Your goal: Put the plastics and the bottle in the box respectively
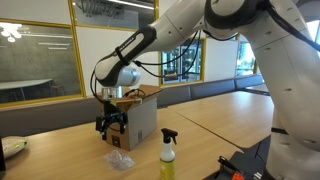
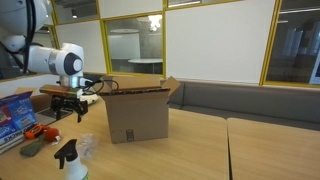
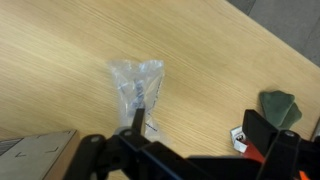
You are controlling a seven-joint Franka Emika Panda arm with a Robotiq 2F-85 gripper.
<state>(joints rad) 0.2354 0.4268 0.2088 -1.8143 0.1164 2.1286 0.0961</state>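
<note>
The brown cardboard box (image 1: 143, 118) (image 2: 136, 117) stands on the wooden table with its flaps up; one corner of it (image 3: 35, 152) shows in the wrist view. A clear wrinkly plastic (image 1: 120, 160) (image 2: 86, 147) (image 3: 138, 84) lies flat on the table in front of the box. The yellow-green spray bottle (image 1: 167, 149) (image 2: 71, 163) with its black nozzle stands upright near the table's front edge. My gripper (image 1: 112, 126) (image 2: 68, 104) (image 3: 200, 125) hangs open beside the box, above the table and well above the plastic. Nothing is between its fingers.
A dark green object (image 3: 282, 106) (image 2: 31, 148) and a small white-and-red item (image 3: 243, 138) lie near the gripper. In an exterior view a blue package (image 2: 14, 111) sits at the table's end. A black and red device (image 1: 240, 166) lies by the table's near edge.
</note>
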